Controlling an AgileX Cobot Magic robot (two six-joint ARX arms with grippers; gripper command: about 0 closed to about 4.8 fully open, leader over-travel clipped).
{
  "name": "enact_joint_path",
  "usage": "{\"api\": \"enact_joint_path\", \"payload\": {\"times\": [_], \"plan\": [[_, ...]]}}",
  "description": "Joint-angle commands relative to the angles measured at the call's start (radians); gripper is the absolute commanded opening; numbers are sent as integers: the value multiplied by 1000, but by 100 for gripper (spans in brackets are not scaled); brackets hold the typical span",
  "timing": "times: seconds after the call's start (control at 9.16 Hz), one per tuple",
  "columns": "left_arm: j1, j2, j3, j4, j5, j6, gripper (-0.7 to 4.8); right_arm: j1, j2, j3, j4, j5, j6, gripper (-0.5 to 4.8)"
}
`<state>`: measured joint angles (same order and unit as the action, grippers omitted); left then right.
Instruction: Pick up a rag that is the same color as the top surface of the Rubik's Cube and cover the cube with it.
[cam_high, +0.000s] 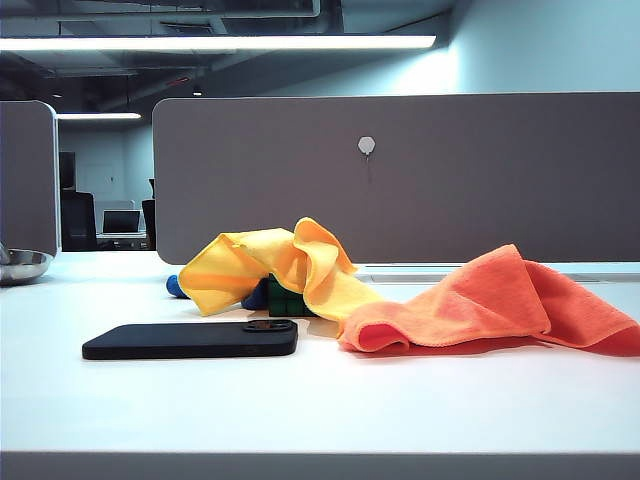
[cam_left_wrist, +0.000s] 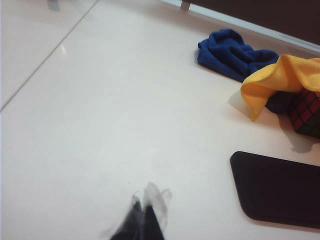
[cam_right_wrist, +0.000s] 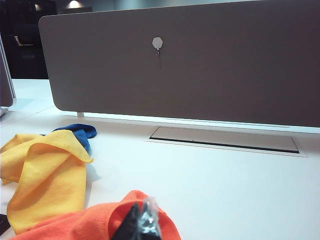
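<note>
The yellow rag (cam_high: 270, 260) lies draped over the Rubik's Cube (cam_high: 285, 300), and only a dark green-and-black lower corner of the cube shows under it. In the left wrist view the rag (cam_left_wrist: 280, 80) hangs over the cube (cam_left_wrist: 306, 112), whose side shows red squares. My left gripper (cam_left_wrist: 145, 212) is shut and empty, over bare table well short of the rag. My right gripper (cam_right_wrist: 142, 217) is shut with nothing in it, just above a fold of the orange cloth, with the rag (cam_right_wrist: 45, 175) off to one side. Neither arm shows in the exterior view.
A flat black phone (cam_high: 190, 340) lies in front of the cube. The big orange cloth (cam_high: 490, 300) spreads to the right. A blue cloth (cam_left_wrist: 232, 52) sits behind the rag. A metal bowl (cam_high: 20, 265) is at far left, and a grey partition (cam_high: 400, 180) backs the table.
</note>
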<state>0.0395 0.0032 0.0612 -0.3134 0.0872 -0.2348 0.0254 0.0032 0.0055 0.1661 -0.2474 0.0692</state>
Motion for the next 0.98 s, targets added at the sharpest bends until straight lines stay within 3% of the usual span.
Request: {"api": "enact_joint_path", "payload": {"times": [0.11,0.55,0.98], "plan": [[-2,1,-18,39,6,89,-6,0,-1,-3,-14,-21,-2,-1],[-119,1,-24,55,-66,106,-6,1,-1,-3,-12,-17,-2,-1],[-124,1,-25,54,-76,103,-6,1,-1,-3,-13,-5,0,-2]]}}
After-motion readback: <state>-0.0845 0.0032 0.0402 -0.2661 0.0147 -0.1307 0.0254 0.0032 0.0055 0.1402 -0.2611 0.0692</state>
